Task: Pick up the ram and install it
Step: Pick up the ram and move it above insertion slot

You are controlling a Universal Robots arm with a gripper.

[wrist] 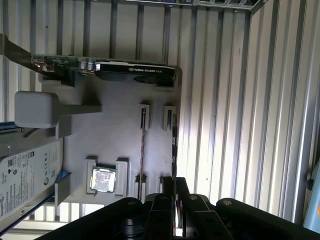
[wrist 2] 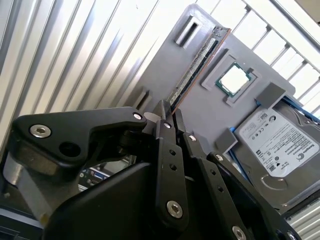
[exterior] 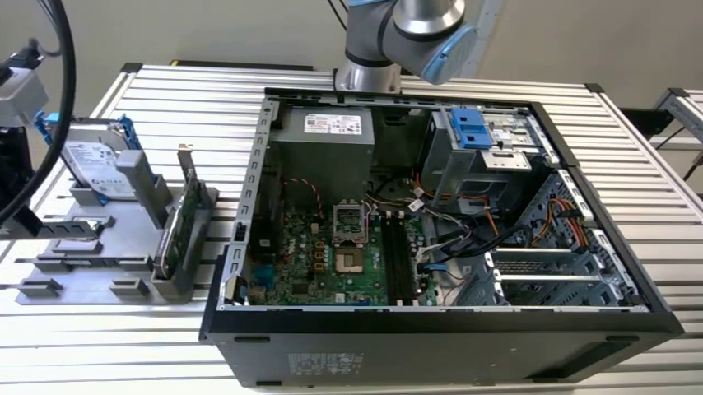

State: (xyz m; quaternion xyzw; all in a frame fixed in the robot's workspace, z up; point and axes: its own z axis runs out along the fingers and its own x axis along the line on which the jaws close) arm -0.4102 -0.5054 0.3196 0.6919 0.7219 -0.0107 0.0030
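Nearest, the gripper [wrist 2: 169, 109] is set narrow, seemingly pinched on the near end of the ram [wrist 2: 199, 65]. The ram stands on edge along the tray's [wrist 2: 210, 117] border, its long axis running straight away from the gripper.
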